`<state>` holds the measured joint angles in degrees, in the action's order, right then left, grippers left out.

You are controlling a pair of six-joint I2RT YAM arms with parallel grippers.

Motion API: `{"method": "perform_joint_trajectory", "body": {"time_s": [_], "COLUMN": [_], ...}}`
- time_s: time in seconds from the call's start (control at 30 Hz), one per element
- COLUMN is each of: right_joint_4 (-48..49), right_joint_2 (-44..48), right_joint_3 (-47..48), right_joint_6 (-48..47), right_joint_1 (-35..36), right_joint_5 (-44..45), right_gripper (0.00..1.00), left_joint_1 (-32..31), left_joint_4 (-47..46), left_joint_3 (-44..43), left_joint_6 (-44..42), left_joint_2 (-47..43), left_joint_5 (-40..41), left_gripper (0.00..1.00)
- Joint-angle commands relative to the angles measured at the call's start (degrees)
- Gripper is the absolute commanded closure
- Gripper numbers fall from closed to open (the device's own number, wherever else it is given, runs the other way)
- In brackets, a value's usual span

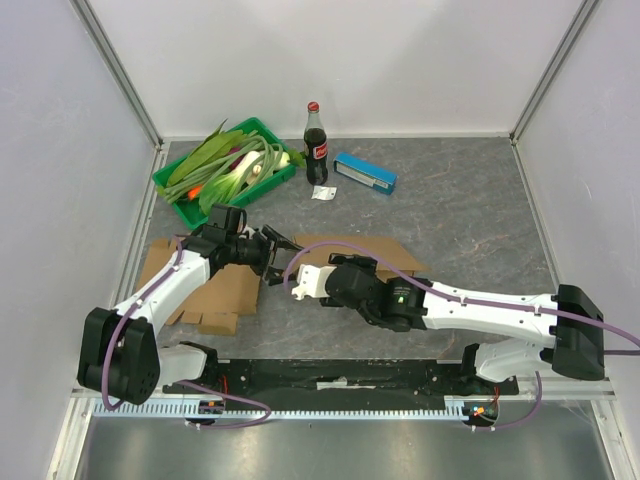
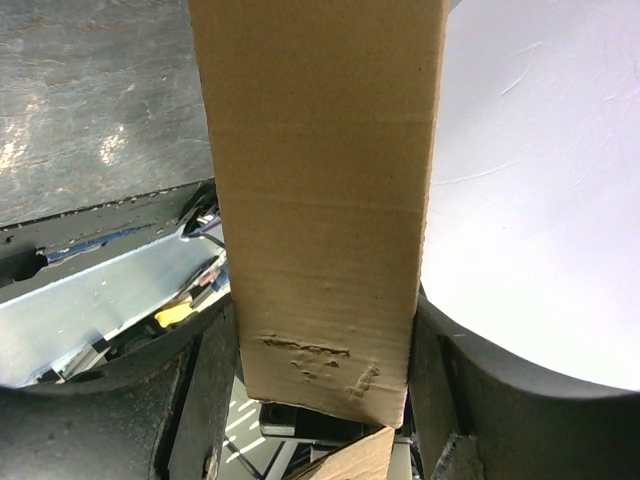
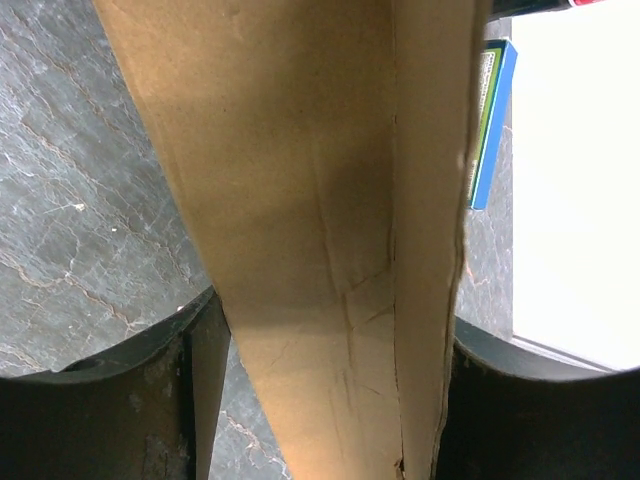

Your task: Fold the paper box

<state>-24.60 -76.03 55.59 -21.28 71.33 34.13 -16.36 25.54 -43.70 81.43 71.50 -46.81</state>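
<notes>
My left pincer is opening around one flap of the paper box (image 1: 225, 290) above the bench (image 1: 460, 220); my right pincer (image 3: 325, 380) straddles another panel for folding, but whether it is clamped I cannot tell.

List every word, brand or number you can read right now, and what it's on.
No text is legible in any view.
Cola bottle: red label with white script, too small to read.
Blue box: pale label on top, print blurred; the strip along its edge in the right wrist view is also illegible.
Small white tag beside the bottle: dark marks, too small to read.
Paper box: plain cardboard, no print seen.
</notes>
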Motion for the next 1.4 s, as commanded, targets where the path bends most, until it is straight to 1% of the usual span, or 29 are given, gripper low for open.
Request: {"method": "perform_joint_trajectory", "body": {"time_s": [0.0,0.03,0.07,0.1,0.13,0.17,0.3,0.33,0.37,0.4,0.43,0.47,0.53,0.57,0.6,0.63,0.67,0.7,0.73,0.77,0.83,0.87,0.9,0.97,1.03,1.1,1.17,1.23,1.37], "right_joint_4": [0.5,-1.4,-2.5,-3.6,-6.1,-7.4,-11.9,-14.0,-15.5,-17.0,-20.1,-21.4,-24.7,-25.6,-26.6,-29.1,-29.6,-30.1,-30.5,-30.6,-30.9,-31.0,-31.2,-31.3,-31.3,-31.3,-31.2,-31.1,-30.9], "right_joint_2": [1.8,2.1,2.5,2.7,2.9,3.0,3.6,3.6,3.3,3.0,2.1,1.7,0.7,0.4,-0.3,-1.9,-2.6,-3.3,-4.6,-5.3,-7.5,-8.1,-8.6,-9.6,-9.8,-9.8,-9.6,-9.6,-9.7], "right_joint_3": [2.2,2.9,4.3,5.1,6.0,7.9,10.7,11.9,12.8,13.6,15.1,15.9,18.1,18.8,19.5,21.1,21.6,21.9,22.8,23.3,24.2,24.4,24.6,25.1,25.2,25.1,25.2,25.2,25.2], "right_joint_6": [1.0,1.2,1.4,2.2,2.7,3.3,5.2,5.4,5.6,5.7,6.1,6.2,6.4,6.6,6.6,6.6,6.8,6.7,6.6,6.3,6.1,6.0,6.0,6.1,6.1,6.0,6.0,5.9,5.8], "right_joint_1": [-0.8,-1.0,-1.3,-1.5,-2.2,-2.5,-4.2,-5.3,-6.2,-7.1,-8.7,-9.5,-11.4,-11.8,-12.5,-13.4,-13.7,-13.8,-14.5,-14.9,-15.7,-15.9,-15.9,-16.4,-16.7,-17.1,-17.3,-17.4,-17.5], "right_joint_5": [0.0,-0.7,-1.0,-1.3,-2.8,-3.6,-8.5,-9.8,-13.2,-14.7,-15.7,-17.7,-19.9,-23.1,-24.7,-25.8,-26.7,-28.7,-30.1,-31.6,-34.0,-34.0,-34.0,-34.0,-35.4,-35.6,-35.7,-35.6,-35.6], "right_gripper": [0.69,0.69,0.69,0.68,0.68,0.68,0.69,0.68,0.69,0.69,0.70,0.70,0.71,0.71,0.70,0.70,0.69,0.68,0.68,0.66,0.66,0.66,0.67,0.69,0.69,0.69,0.69,0.69,0.69], "left_joint_1": [-0.7,-0.5,-0.3,0.4,0.7,1.7,6.3,7.0,8.1,8.4,8.4,8.5,8.5,8.5,8.5,8.4,8.2,7.8,6.9,4.5,1.6,-1.7,-3.5,-7.8,-9.8,-11.8,-13.9,-14.8,-15.6], "left_joint_4": [-4.2,-5.1,-5.2,-3.6,-2.0,1.6,2.3,2.8,4.5,7.6,8.3,9.2,9.9,9.6,8.7,4.1,1.8,-1.0,-6.6,-9.3,-13.7,-14.5,-15.5,-16.2,-15.7,-15.0,-14.5,-13.2,-11.4], "left_joint_3": [-0.9,-0.9,-1.3,-2.0,-2.7,-4.1,-3.6,-4.0,-4.6,-5.0,-5.1,-4.8,-4.5,-4.6,-4.5,-3.9,-3.8,-3.7,-2.7,-2.4,-2.4,-2.6,-2.7,-2.4,-2.2,-2.2,-2.6,-4.4,-7.4], "left_joint_6": [-0.9,-1.8,-3.3,-8.9,-12.3,-18.4,-28.3,-30.5,-35.3,-37.5,-39.2,-41.7,-43.8,-46.6,-48.5,-50.7,-53.6,-54.6,-55.1,-56.3,-57.7,-59.9,-60.9,-65.4,-68.2,-71.1,-72.5,-73.3,-74.2], "left_joint_2": [-2.0,-1.9,-1.8,-1.3,-1.4,-1.4,-5.9,-8.5,-9.6,-11.0,-14.6,-16.4,-20.1,-23.4,-25.0,-26.4,-28.4,-28.9,-29.2,-29.1,-27.7,-27.2,-27.0,-27.0,-26.9,-26.2,-24.7,-22.8,-20.7], "left_joint_5": [-8.5,-8.7,-8.7,-8.3,-7.4,-4.9,-0.7,0.5,5.1,7.8,10.5,16.0,20.3,23.0,22.8,21.3,16.8,14.7,12.6,10.0,8.9,9.2,9.5,13.3,17.4,19.7,25.3,29.7,35.2], "left_gripper": [0.30,0.28,0.21,0.20,0.19,0.16,0.14,0.14,0.14,0.14,0.14,0.14,0.15,0.15,0.16,0.22,0.25,0.27,0.26,0.25,0.23,0.23,0.23,0.27,0.36,0.36,0.37,0.44,0.45]}}
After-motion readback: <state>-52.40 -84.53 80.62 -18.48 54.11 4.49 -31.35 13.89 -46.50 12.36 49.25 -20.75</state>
